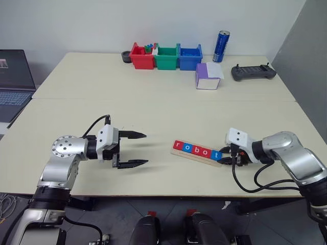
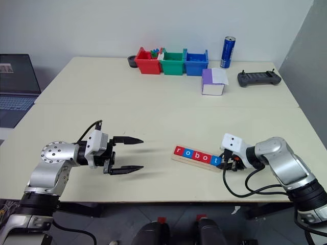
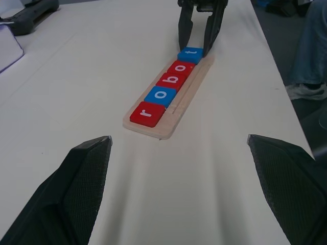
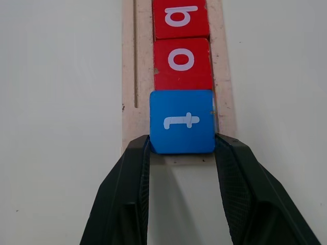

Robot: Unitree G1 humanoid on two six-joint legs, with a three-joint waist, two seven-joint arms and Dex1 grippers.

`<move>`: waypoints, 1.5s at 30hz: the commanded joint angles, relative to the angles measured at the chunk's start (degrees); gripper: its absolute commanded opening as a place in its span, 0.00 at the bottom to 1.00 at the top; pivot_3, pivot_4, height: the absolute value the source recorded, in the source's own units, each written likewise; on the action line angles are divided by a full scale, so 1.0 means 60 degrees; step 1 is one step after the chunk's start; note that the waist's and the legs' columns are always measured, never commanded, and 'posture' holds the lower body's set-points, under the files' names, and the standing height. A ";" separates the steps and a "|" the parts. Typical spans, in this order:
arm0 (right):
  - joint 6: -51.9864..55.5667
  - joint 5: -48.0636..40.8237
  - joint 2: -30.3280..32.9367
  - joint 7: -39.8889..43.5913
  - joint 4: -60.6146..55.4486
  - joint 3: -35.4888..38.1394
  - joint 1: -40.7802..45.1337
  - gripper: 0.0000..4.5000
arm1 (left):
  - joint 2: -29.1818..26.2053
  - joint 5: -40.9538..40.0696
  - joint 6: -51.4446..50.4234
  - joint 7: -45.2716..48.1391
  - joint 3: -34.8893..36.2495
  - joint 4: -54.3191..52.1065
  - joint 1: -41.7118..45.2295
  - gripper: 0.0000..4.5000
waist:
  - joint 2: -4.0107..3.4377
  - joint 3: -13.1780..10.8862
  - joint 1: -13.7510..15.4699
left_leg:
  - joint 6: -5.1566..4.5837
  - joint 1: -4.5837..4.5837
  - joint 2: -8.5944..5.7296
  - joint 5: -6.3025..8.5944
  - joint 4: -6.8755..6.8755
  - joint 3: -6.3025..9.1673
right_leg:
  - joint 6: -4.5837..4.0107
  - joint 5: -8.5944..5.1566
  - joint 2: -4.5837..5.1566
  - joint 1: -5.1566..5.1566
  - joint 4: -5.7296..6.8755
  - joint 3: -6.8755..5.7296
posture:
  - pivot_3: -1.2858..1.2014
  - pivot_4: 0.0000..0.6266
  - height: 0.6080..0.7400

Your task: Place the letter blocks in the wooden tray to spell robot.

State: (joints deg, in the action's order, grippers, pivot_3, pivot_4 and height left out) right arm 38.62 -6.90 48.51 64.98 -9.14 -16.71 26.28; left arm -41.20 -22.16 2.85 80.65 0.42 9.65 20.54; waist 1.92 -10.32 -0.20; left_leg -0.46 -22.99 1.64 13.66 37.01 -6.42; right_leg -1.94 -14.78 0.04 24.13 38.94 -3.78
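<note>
The wooden tray (image 1: 196,156) lies near the table's front edge, right of centre. In it sit several letter blocks in a row: red r (image 3: 147,113), blue o (image 3: 160,95), red b (image 3: 171,80), red o (image 4: 182,62) and blue t (image 4: 182,122) at the right end. My right gripper (image 4: 182,145) is shut on the blue t block, one finger on each side of it, the tile resting against the red o. My left gripper (image 1: 139,149) hovers open to the left of the tray, pointing at it, with nothing between its fingers.
At the back of the table stand red (image 1: 141,56), green (image 1: 166,56) and blue (image 1: 190,57) bins, a blue can (image 1: 221,46), a purple-and-white box (image 1: 208,77) and a dark controller (image 1: 253,72). A laptop (image 1: 14,81) sits at the far left.
</note>
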 commanded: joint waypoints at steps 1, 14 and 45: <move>-0.0046 -0.0043 0.0028 0.0067 -0.0190 0.0043 0.0214 0.32 | -0.0119 -0.0017 0.0109 -0.0012 0.0151 -0.0148 -0.0010 1.00 | 0.0000 0.0000 0.0000 | 0.0000 0.0000 0.0000 0.0000 0.0000 0.0000 | 0.0000 0.0000 0.0000 0.0000 0.0000 0.0000 | 0.52 0.24 1.00; 0.0099 0.0196 -0.0134 -0.0122 0.0097 -0.0015 0.0544 0.32 | -0.0140 0.0014 0.0178 -0.0003 0.0155 -0.0074 0.0002 1.00 | 0.0000 0.0000 0.0000 | 0.0000 0.0000 0.0000 0.0000 0.0000 0.0000 | 0.0000 0.0000 0.0000 0.0000 0.0000 0.0000 | 0.52 0.24 1.00; 0.0495 0.0011 0.0056 0.0255 -0.0429 -0.0035 0.0398 0.32 | -0.0124 -0.0016 0.0128 -0.0027 0.0164 -0.0201 -0.0092 1.00 | 0.0000 0.0000 0.0000 | 0.0000 0.0000 0.0000 0.0000 0.0000 0.0001 | 0.0000 0.0000 0.0000 0.0000 0.0001 -0.0001 | 0.52 0.24 1.00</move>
State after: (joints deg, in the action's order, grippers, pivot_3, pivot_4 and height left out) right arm 41.59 -6.00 48.72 66.25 -9.73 -17.10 27.72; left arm -41.31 -21.85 3.14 80.60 0.42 9.65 19.97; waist 1.92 -10.32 -0.20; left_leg -0.46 -22.99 1.64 13.66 37.01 -6.41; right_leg -1.94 -14.78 0.04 24.14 38.95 -3.79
